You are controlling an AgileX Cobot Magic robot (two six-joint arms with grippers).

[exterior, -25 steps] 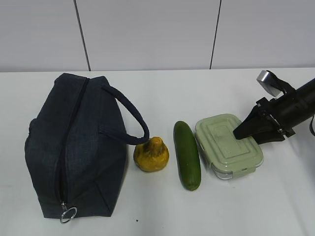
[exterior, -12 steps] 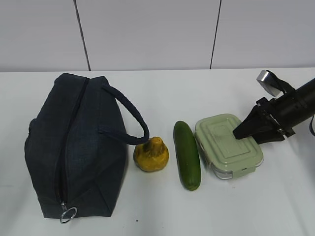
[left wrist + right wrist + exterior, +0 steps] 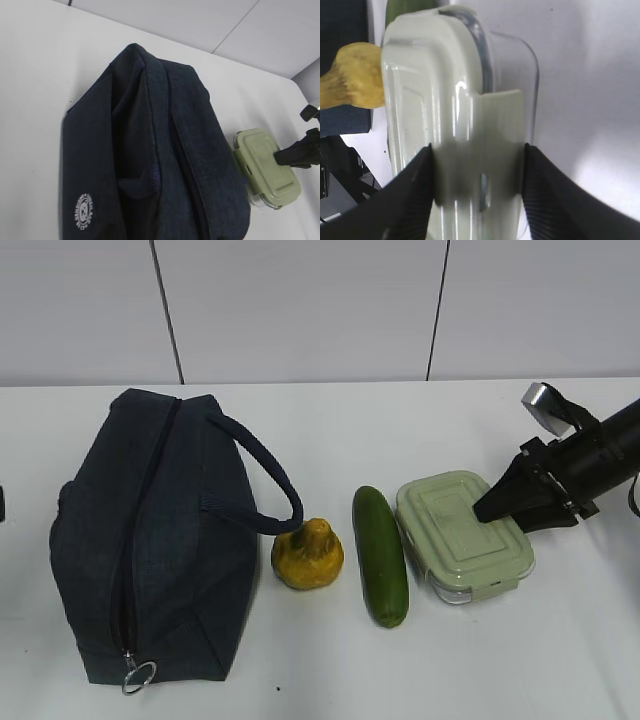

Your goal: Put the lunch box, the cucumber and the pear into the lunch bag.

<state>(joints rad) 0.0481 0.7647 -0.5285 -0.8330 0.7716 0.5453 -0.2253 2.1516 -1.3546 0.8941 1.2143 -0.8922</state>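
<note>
The dark navy lunch bag (image 3: pixel 150 540) lies on the left of the white table, zipper closed, with its ring pull (image 3: pixel 139 675) at the near end. It fills the left wrist view (image 3: pixel 165 150). The yellow-orange pear (image 3: pixel 307 555), the dark green cucumber (image 3: pixel 381 555) and the lunch box (image 3: pixel 455 535) with its sage-green lid lie in a row to its right. My right gripper (image 3: pixel 490 510) is at the box's right end, and the box rests on the table. In the right wrist view (image 3: pixel 477 195) both fingers press its sides. My left gripper's fingers do not show.
The bag's loop handle (image 3: pixel 270 490) arches toward the pear. A dark sliver (image 3: pixel 2 505) shows at the left edge of the exterior view. A grey panelled wall stands behind the table. The table (image 3: pixel 330 430) is white.
The dark sliver at the left edge of the exterior view has appeared. The right gripper and the objects have not moved.
</note>
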